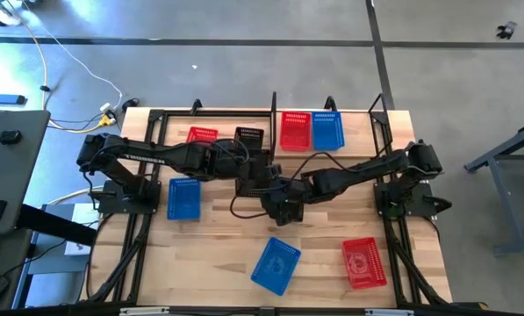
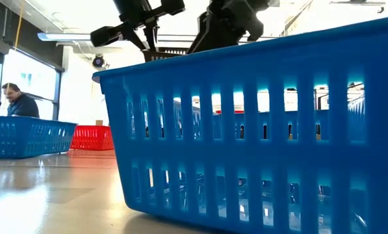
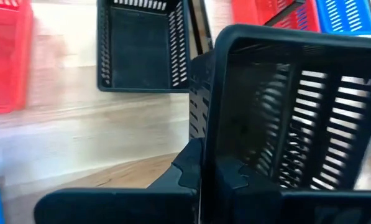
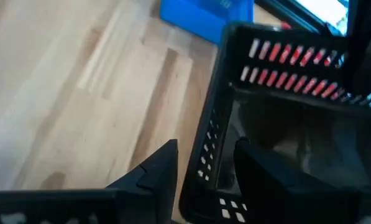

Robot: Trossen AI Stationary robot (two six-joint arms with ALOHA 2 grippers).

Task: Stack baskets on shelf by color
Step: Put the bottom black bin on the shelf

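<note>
Wooden table (image 1: pixel 218 263) carries scattered baskets; mid-table, the left tool (image 1: pixel 244 171) is pinched on the wall of a black basket (image 1: pixel 255 180), lifted, while the right tool (image 1: pixel 283 197) straddles its opposite wall, spread, probably steadying it for the shelf (image 1: pixel 270 112)

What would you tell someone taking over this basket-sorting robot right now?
Left gripper: jaws shut on the held black basket, mid-table.
Right gripper: jaws open, straddling the same basket's wall.
Done: shelf red basket and shelf blue basket sit side by side in the shelf.
Left: the held one, plus those loose on the table: far red basket, far black basket, left blue basket, near blue basket, near red basket.
</note>
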